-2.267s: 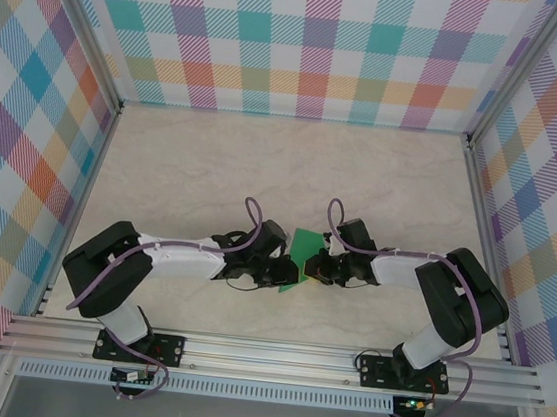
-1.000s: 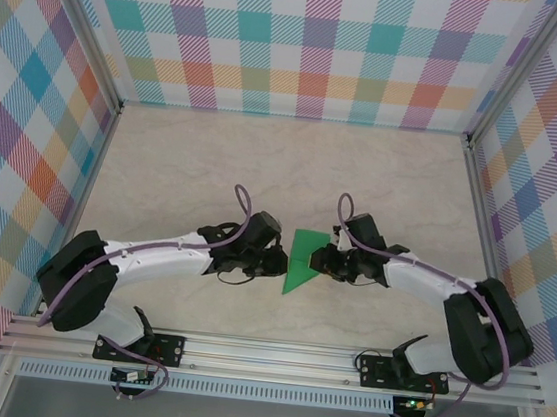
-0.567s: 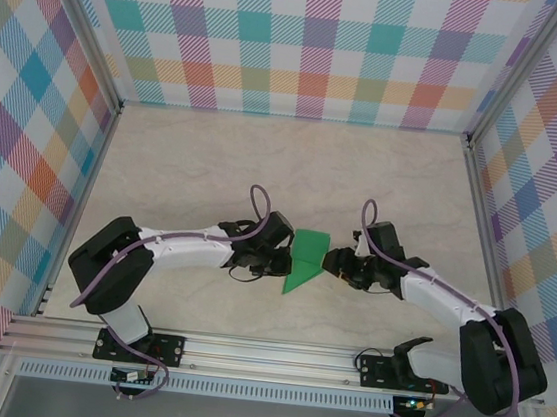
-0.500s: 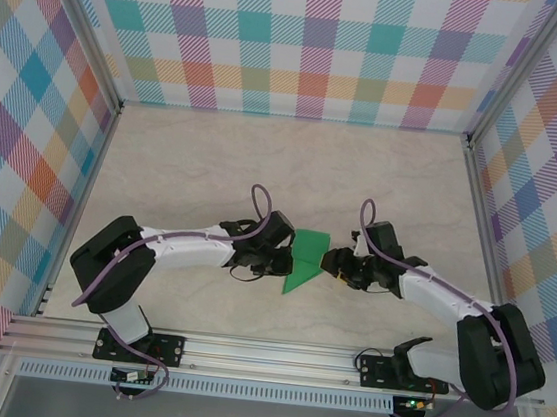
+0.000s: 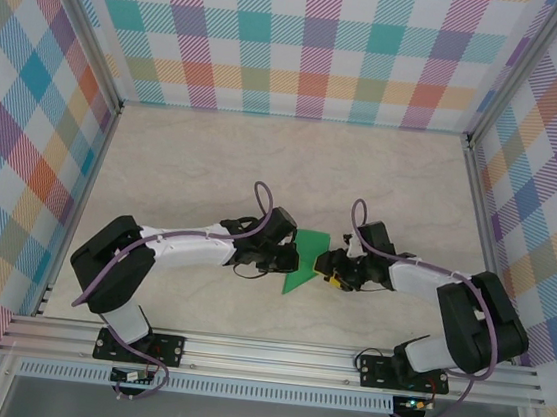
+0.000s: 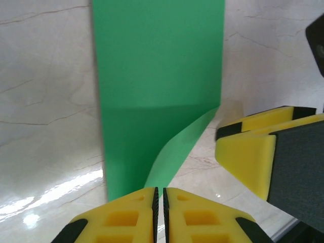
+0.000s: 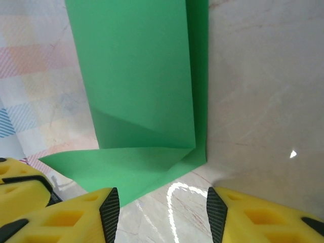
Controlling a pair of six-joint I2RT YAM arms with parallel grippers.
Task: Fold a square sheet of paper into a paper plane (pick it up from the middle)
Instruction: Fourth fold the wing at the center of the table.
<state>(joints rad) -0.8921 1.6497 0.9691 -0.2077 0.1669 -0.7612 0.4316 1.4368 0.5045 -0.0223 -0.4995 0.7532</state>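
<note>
The square sheet of paper (image 5: 304, 255) is bright green and lies partly folded on the table between my two grippers, a long strip with one corner flap turned over. In the left wrist view the paper (image 6: 157, 76) has a lighter flap that curves up and runs toward my left gripper (image 6: 158, 195), which is nearly shut beside the flap. The left gripper (image 5: 290, 262) sits at the paper's left edge. My right gripper (image 7: 162, 212) is open just short of the paper (image 7: 142, 76), nothing between its fingers. It stands at the paper's right (image 5: 324, 269). No paper plane is in view.
The pale marble table (image 5: 213, 161) stretches wide behind the arms. Plaid walls (image 5: 308, 41) close off the back and both sides. An aluminium rail (image 5: 272, 354) runs along the near edge. The right gripper's finger (image 6: 248, 157) is close to the left gripper.
The right gripper's jaws have opened and it has slid slightly toward the paper. The left gripper has edged away from the near rail and stays nearly shut. The paper has stayed in place.
</note>
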